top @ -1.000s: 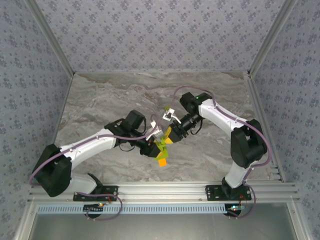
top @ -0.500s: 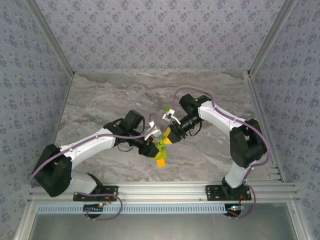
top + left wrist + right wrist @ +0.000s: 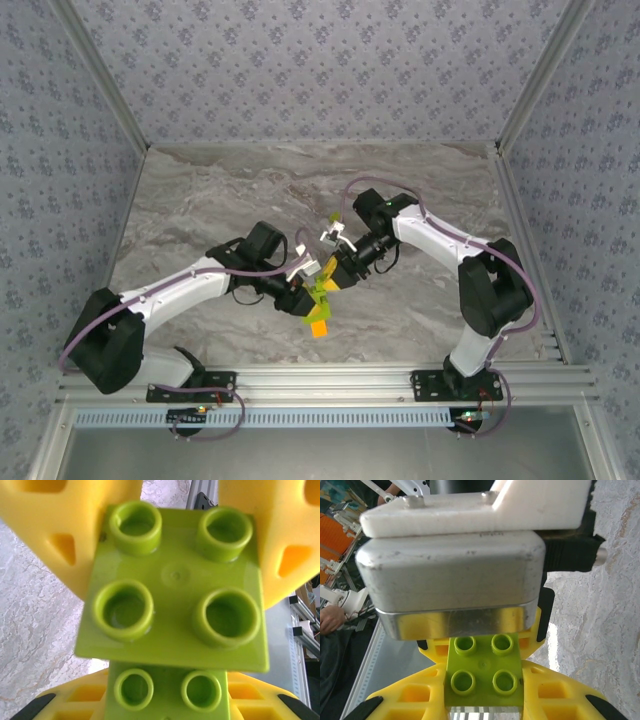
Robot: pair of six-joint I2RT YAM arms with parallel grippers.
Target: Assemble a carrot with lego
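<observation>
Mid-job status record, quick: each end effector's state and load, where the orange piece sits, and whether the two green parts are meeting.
left end effector: shut on carrot
right end effector: shut on lime-green brick
contact: lime-green brick appears to touch carrot's green end
orange brick: carrot's near end, ungripped

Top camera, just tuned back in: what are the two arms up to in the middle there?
The arms meet over the middle of the table. The left gripper is shut on the carrot, with its orange brick at the end nearest the bases. The right gripper is shut on a lime-green brick with four studs and holds it right against the carrot's green end. Whether that brick is already seated cannot be told.
</observation>
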